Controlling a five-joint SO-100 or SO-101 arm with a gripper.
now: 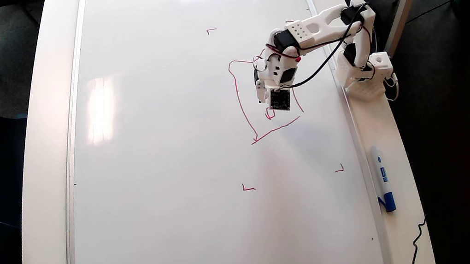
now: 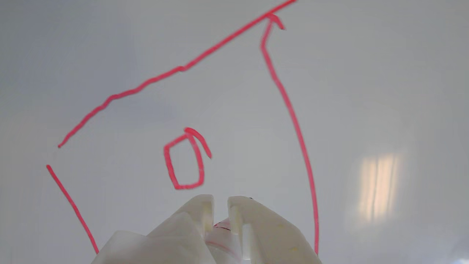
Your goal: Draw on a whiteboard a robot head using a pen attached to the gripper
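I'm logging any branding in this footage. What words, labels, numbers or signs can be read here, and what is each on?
None can be read.
Blue-capped marker: blue label print, too small to read.
Whiteboard: only red corner marks and the unfinished robot head, no letters.
Gripper and pen: no legible text.

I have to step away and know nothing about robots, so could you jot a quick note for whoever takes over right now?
Gripper: jaws closed on the pen, low over the whiteboard.
Robot head: the big outline is drawn, with a small gap at one corner in the wrist view. One small box sits inside it, just ahead of the jaws.
Left: the other inner boxes and any side detail.
A spare blue-capped marker lies on the table beside the board's right frame in the overhead view.
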